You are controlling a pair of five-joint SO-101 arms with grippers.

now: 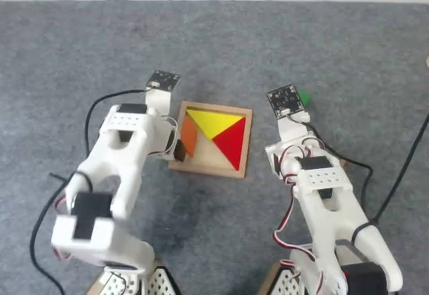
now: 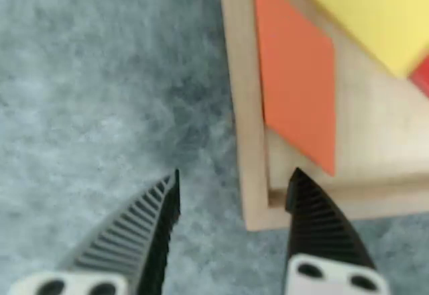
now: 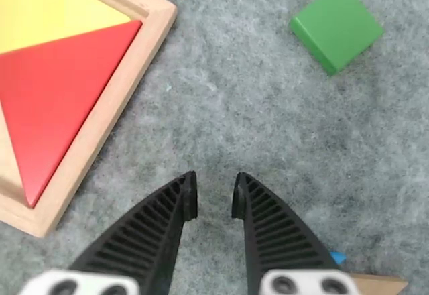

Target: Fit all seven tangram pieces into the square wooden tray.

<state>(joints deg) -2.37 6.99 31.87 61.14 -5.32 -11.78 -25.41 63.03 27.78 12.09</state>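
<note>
A: Count for the tray (image 1: 201, 168)?
B: Three of seven in: yellow triangle (image 1: 213, 123), red triangle (image 1: 231, 144), orange parallelogram (image 1: 190, 137). The near-left part of the floor shows bare wood. Four left to place, by my reckoning.
A: Loose pieces?
B: One green square (image 3: 336, 27), flat on the bench (image 1: 80, 53), right of the tray and well apart from it. Also a blue sliver (image 3: 337, 258) beside the right arm. It may be a piece, but I can't tell the shape.
A: Headings?
B: Yellow has its long edge on the far wall, apex pointing near, toward tray centre. Red has its long edge on the right wall, apex pointing left to meet yellow's. Orange runs near-to-far along the left wall. The tray sits a little skewed between the arms.
A: Hands?
B: Both empty. The left hand (image 2: 234, 174) is spread wide over the tray's near-left corner, one finger outside the wall. The right hand (image 3: 214, 178) is open only a crack, over bare bench between tray and green square
</note>
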